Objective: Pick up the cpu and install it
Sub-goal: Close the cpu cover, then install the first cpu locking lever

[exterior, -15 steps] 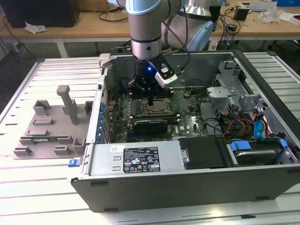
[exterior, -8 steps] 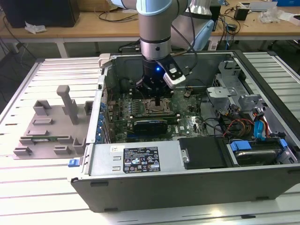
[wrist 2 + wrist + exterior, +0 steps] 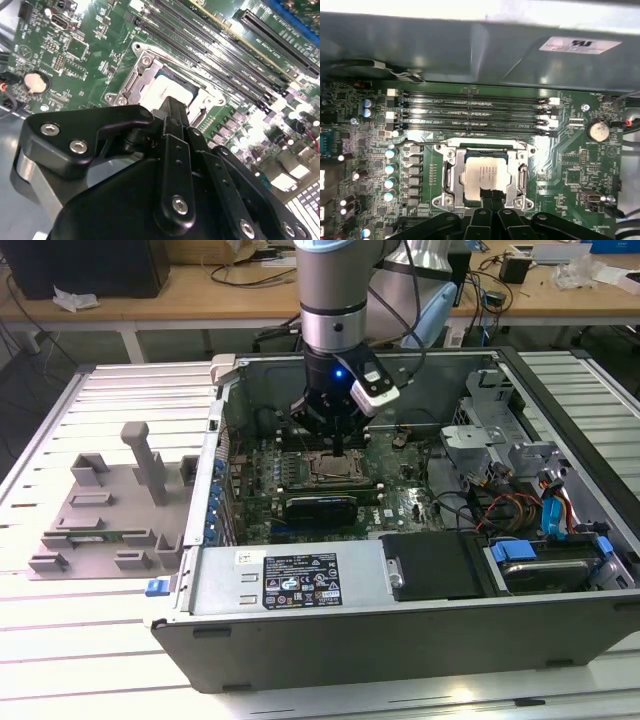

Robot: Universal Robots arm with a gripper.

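The cpu lies in the socket inside the case. The tray sits on the counter, at the exterior view's left of the case.

The cpu lies flat inside the metal socket frame on the green motherboard, silver top facing up. The black tool has its fingers pressed together, and their tips meet the edge of the chip. Beyond the socket run four long memory slots, lying parallel to the grey case wall behind them. A round coin battery sits off to one side, and a row of small capacitors stands on the other.
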